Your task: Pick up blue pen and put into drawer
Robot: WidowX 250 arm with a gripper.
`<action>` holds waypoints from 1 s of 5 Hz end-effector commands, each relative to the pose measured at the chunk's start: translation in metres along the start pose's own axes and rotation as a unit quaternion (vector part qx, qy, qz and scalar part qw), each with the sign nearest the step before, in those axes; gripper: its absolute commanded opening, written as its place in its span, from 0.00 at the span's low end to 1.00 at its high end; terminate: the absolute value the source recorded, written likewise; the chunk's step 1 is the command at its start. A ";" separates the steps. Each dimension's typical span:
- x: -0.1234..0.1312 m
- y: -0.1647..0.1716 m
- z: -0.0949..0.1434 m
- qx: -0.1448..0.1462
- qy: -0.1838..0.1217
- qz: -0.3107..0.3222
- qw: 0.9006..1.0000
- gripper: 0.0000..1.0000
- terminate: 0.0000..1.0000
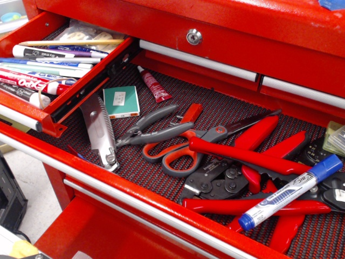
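Note:
The blue pen (291,192) is a thick whiteboard marker with a white barrel, blue print, a blue cap and a blue end plug. It lies slanted on top of red-handled pliers at the right of the wide red drawer. The narrow shallow red drawer (40,116) stands pulled open at the upper left, with a silver bar handle and a black side rail. It holds several pens and red-lettered EXPO markers. No gripper shows in this view.
The wide drawer with dark mesh liner (161,167) holds orange-and-grey-handled scissors (183,148), grey pliers (148,129), a folding utility knife (99,132), a green card (121,101), a small red tube (155,85) and red pliers (253,162). A red front with a round keylock (194,36) is above.

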State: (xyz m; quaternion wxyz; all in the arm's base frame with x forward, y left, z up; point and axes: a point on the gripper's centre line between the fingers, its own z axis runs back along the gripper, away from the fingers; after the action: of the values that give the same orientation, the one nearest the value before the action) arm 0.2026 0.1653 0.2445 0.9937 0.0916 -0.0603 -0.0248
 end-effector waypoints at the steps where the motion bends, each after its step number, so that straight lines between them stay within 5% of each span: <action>1: 0.000 0.000 0.000 0.000 0.000 0.000 1.000 1.00 0.00; 2: 0.006 -0.047 0.004 -0.038 0.029 -0.028 0.998 1.00 0.00; 4: 0.008 -0.144 0.017 -0.017 0.008 -0.068 0.997 1.00 0.00; 5: 0.005 -0.197 0.008 0.022 -0.016 -0.071 0.997 1.00 0.00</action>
State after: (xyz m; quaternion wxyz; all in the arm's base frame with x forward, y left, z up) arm 0.1981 -0.0433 0.2052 0.9820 0.1102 -0.0583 -0.1419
